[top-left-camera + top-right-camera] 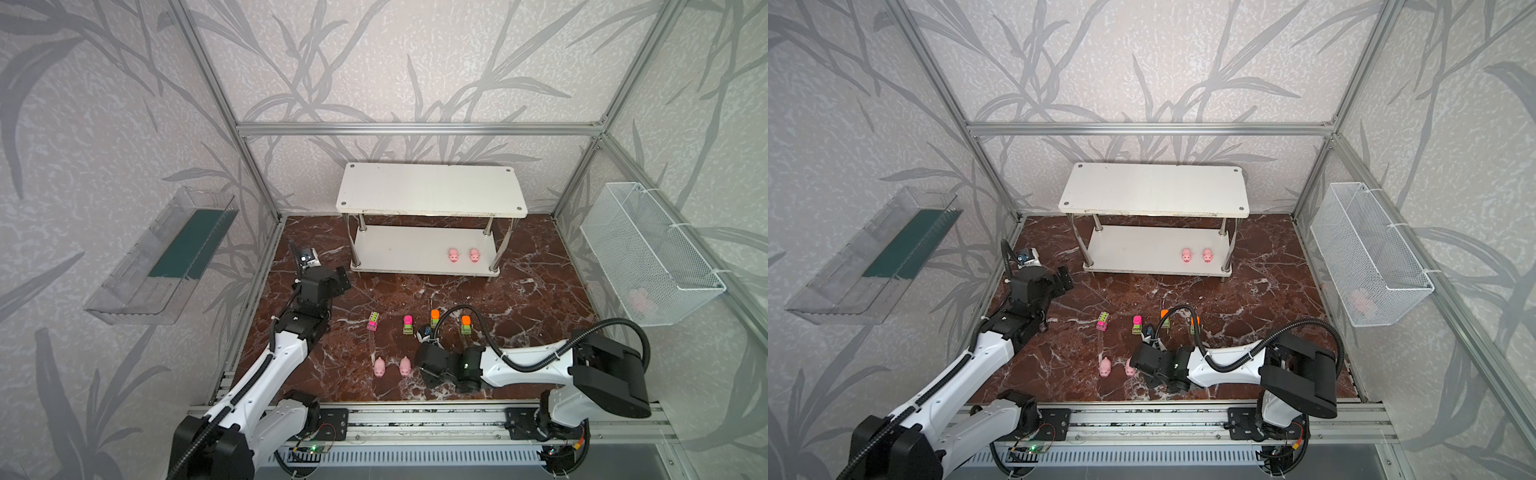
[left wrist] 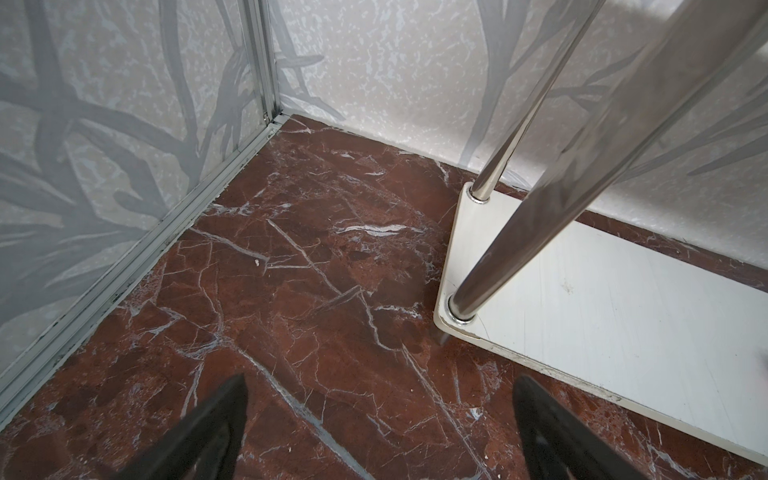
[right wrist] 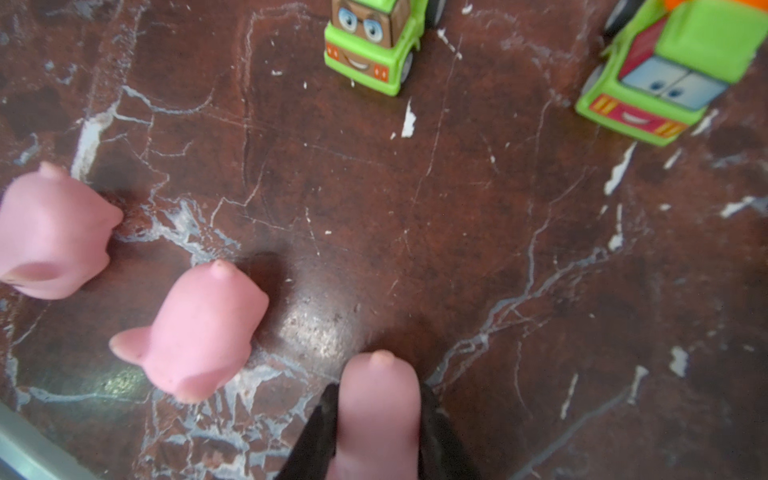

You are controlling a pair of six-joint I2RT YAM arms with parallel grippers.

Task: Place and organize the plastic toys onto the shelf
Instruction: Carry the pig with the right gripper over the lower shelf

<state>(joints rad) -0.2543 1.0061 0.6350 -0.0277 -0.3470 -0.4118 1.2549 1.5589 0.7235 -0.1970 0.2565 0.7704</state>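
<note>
- The right hand (image 3: 376, 392) sits low over the red marble desk (image 3: 457, 228), jaws pinched tight on a pink pig (image 3: 380, 415). Whether the toy is clear of the surface cannot be told.
- The left hand (image 2: 380, 411) hovers wide open and empty beside the left end of the white two-tier shelf (image 1: 428, 189).
- The step in hand looks to be the pick-up of a third pig bound for the shelf.
- The next move would likely call for a lift, a carry over the row of cars, and a set-down on the lower board (image 1: 399, 249). The hand would have to slip under the top board and keep off the chrome posts (image 1: 488, 227).
- Pigs, five: two shelved pigs (image 1: 453, 255) (image 1: 474, 254) side by side on the lower board, two loose pigs (image 1: 379, 367) (image 1: 405, 366) on the desk, one in the grip.
- Toy cars (image 1: 373, 322) (image 1: 408, 325) (image 1: 434, 318) (image 1: 466, 325), four: all in a row on the desk, none shelved.
- A pale pink shape (image 1: 640, 300) shows through the wire basket (image 1: 665, 232) on the right wall, too indistinct to name.
</note>
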